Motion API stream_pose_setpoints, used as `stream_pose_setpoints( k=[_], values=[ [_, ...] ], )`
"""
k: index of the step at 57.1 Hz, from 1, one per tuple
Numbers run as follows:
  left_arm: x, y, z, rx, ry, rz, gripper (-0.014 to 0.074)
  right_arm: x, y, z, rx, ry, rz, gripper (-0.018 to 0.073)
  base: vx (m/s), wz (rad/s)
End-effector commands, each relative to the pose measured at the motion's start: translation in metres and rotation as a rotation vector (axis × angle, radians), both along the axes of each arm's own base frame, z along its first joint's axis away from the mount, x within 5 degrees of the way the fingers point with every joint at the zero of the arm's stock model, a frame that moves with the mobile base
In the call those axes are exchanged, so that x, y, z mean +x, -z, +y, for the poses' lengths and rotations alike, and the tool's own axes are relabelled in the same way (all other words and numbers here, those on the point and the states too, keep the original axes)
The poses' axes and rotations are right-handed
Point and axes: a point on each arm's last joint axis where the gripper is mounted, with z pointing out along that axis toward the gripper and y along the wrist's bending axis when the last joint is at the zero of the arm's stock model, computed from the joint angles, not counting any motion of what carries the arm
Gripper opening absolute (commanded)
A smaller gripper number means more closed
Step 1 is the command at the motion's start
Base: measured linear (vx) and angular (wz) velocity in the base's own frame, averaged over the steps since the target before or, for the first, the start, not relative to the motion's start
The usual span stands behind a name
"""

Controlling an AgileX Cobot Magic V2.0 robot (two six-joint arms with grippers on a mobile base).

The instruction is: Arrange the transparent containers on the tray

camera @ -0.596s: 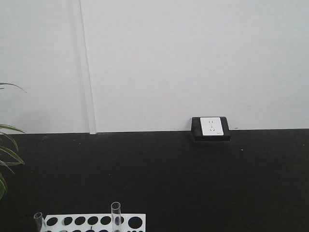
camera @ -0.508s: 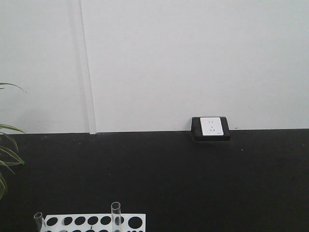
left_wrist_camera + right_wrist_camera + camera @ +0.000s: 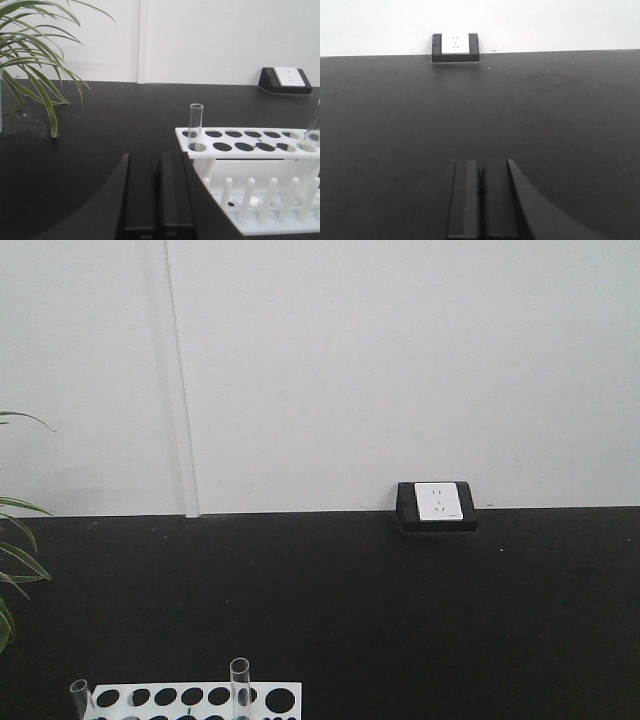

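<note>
**Bench state: two tubes in rack, both grippers idle**

Backdrop: white wall [image 3: 400,360] rising behind the far edge of the black counter [image 3: 350,610].

Plant [image 3: 35,60]: long green leaves at the counter's left side, drooping onto the surface. It is well apart from the rack.

Rack [image 3: 250,150]: white, with two rows of round holes on top and pegs along its lower front. It sits at the counter's near edge, left of centre in the front view, just right of the left gripper.

Left gripper [image 3: 157,165]: black fingers pressed together, nothing between them, low over the counter beside the rack's left end.

Right gripper [image 3: 480,170]: fingers pressed together, holding nothing, over bare counter and pointing toward the far edge.

Socket box [image 3: 437,504]: black housing with a white face, against the wall at the counter's far edge, right of centre.

Left-end tube [image 3: 195,127]: clear glass, upright in a near-row hole at the rack's left end.

Second tube [image 3: 314,130]: clear, leaning slightly, in a near-row hole farther right, partly cut off by the left wrist view's edge.
</note>
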Motion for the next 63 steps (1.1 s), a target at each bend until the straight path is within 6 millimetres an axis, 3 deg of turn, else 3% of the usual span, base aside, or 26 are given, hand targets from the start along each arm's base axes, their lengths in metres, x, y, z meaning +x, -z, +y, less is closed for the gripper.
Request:
stream_pose_setpoints(
  k=[1, 20, 29, 45, 57, 63],
  values=[
    [0.0, 0.002, 0.0, -0.014, -0.002, -0.06, -0.0007, 0.001, -0.004, 0.001, -0.019, -0.012, -0.075, -0.0011, 0.0, 0.0],
    [0.0, 0.002, 0.0, -0.014, -0.002, -0.06, -0.0007, 0.001, -0.006, 0.0, -0.109, -0.015, -0.093, -0.0011, 0.0, 0.0],
    [0.0, 0.002, 0.0, -0.014, -0.002, -0.064, -0.0007, 0.002, -0.014, 0.002, -0.022, -0.022, -0.185, -0.0011, 0.0, 0.0],
    [0.0, -0.001, 0.0, -0.024, -0.003, -0.101, -0.0007, 0.001, -0.024, 0.004, -0.023, -0.043, -0.296, -0.0011, 0.0, 0.0],
    [-0.004, -0.027, 0.002, -0.089, -0.012, -0.364, -0.0007, 0.0, -0.033, 0.005, -0.043, -0.055, -0.371, -0.0011, 0.0, 0.0],
    [-0.01, -0.052, 0.002, -0.066, -0.012, -0.459, -0.0006, -0.004, -0.053, 0.005, -0.045, -0.051, -0.418, -0.0011, 0.0, 0.0]
  ],
)
